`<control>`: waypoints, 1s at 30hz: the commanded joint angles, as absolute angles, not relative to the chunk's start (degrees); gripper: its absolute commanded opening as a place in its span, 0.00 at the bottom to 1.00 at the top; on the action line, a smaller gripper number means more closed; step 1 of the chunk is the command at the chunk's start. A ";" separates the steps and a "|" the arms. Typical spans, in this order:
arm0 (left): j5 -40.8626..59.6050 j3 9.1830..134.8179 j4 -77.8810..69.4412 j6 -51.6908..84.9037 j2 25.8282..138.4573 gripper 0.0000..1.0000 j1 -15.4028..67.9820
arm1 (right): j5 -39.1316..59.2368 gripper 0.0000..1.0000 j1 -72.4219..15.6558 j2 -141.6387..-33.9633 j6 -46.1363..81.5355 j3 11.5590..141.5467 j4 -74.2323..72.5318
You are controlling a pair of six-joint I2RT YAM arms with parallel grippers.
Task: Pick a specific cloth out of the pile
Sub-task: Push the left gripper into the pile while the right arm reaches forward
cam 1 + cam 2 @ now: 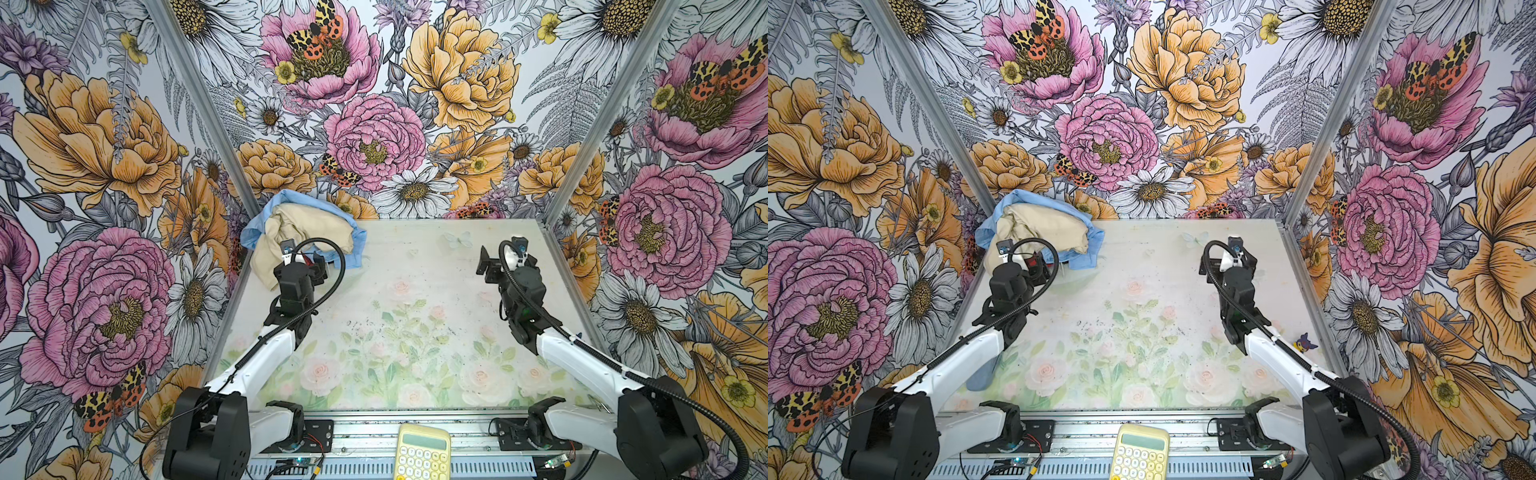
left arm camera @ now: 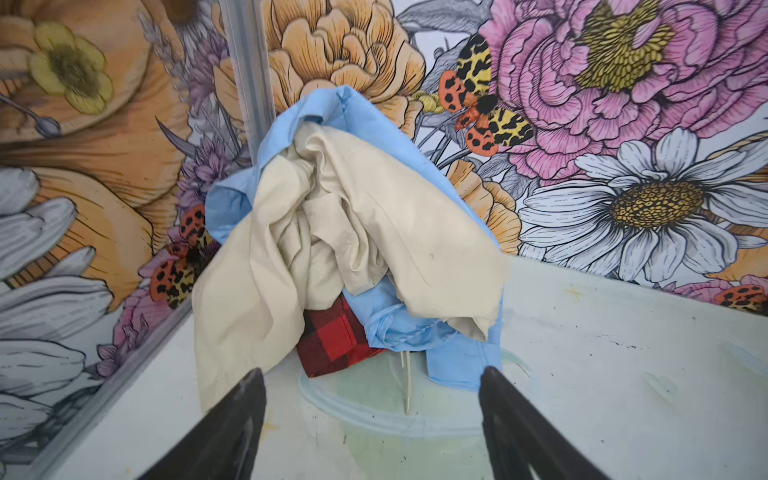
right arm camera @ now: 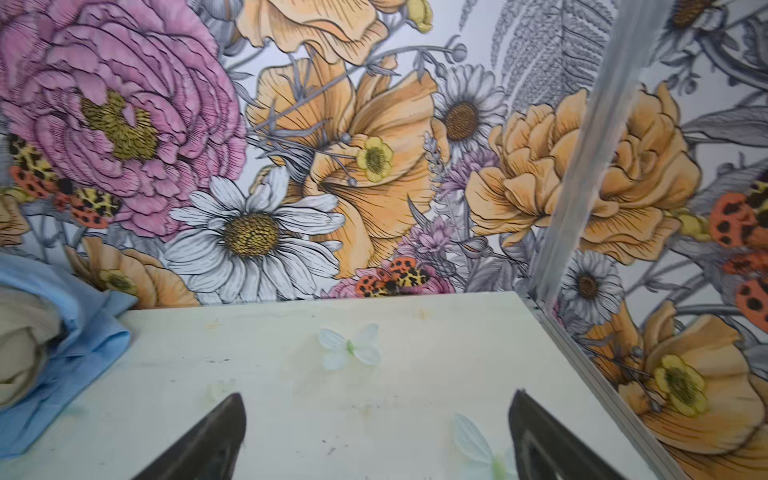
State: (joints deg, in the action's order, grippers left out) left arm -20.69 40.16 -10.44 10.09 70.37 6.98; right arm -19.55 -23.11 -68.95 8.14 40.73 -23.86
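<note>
Both the left gripper and the right gripper are standing spread wide, and we are seeing nothing between the fingers of either one.

We are finding the pile heaped in the far left corner of the pale floral-printed table, pressing up against the flowered walls. A crumpled plain beige cloth is draping over the top and down the left side. A plain light blue cloth is wrapping around behind and beneath it, and its thin white string is trailing out onto the table on the near side.

The red-and-black buffalo-check plaid cloth is lying at the bottom of the heap on its near side. It is tucked under the beige and blue layers, with only a corner poking out onto the table (in both top views we are catching just a sliver of red beside the wrist).

The left gripper is hovering low just in front of that plaid corner; whether its tips are touching any fabric we cannot tell. The right gripper is hanging over bare table on the right, well apart from the pile. A pale yellow plastic calculator is lying at the near edge, between the two arm bases.
</note>
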 commanded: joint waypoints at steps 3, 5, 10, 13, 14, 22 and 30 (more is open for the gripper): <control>-7.82 47.19 11.61 22.39 82.30 0.59 0.70 | -12.94 0.99 -40.27 -77.42 7.88 39.94 -22.34; -8.66 49.12 13.22 21.72 84.40 0.58 0.00 | -10.54 0.99 -44.29 -80.36 9.76 37.88 -30.50; -10.12 51.40 11.18 23.71 87.29 0.55 -2.61 | -5.74 1.00 -51.33 -85.61 9.33 40.28 -33.81; -10.96 54.99 10.82 24.46 90.37 0.54 -3.14 | -7.39 0.99 -52.12 -86.55 8.80 40.87 -33.23; -10.49 56.78 11.67 24.82 92.10 0.54 -3.42 | -7.72 0.99 -52.12 -86.38 8.58 40.86 -33.06; -9.05 64.32 12.83 26.82 101.65 0.54 -3.52 | -11.38 0.99 -52.15 -85.01 6.51 40.17 -32.10; -11.53 68.28 14.92 30.24 107.10 0.54 -4.19 | -11.49 1.00 -52.12 -86.21 6.26 40.66 -31.84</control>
